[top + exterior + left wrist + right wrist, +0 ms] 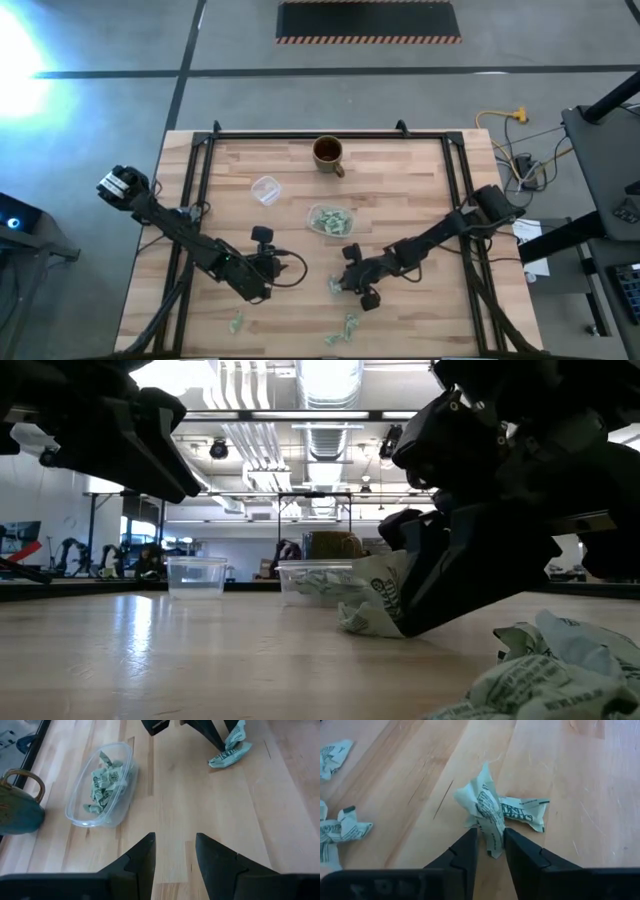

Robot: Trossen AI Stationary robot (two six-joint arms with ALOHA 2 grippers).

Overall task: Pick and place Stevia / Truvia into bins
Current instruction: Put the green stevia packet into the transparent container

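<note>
Surface: light butcher-block wood table (400,210) with a black frame around it, grey concrete floor beyond. A hazard-striped black mat (368,22) lies on the floor past the far edge. Low view shows an open lab hall with ceiling ducts and strip lights.

Right gripper (491,851) is down at the tabletop, fingers pinched nearly closed on one crumpled sachet (487,812); a second one (524,813) lies touching it, just ahead of the fingertips.

Left gripper (174,851) hovers above bare wood, fingers parted a moderate gap, holding nothing. The tub (101,785) sits ahead of it and off to one side, the right gripper's sachets ahead on the other side.

Counts:
- 1 tub, several sachets already inside
- 1 small clear cup (265,189)
- 1 brown mug (328,153), just beyond the tub
- loose sachets on the table: about 4 clumps near the front edge (349,325); exact count cannot tell
</note>
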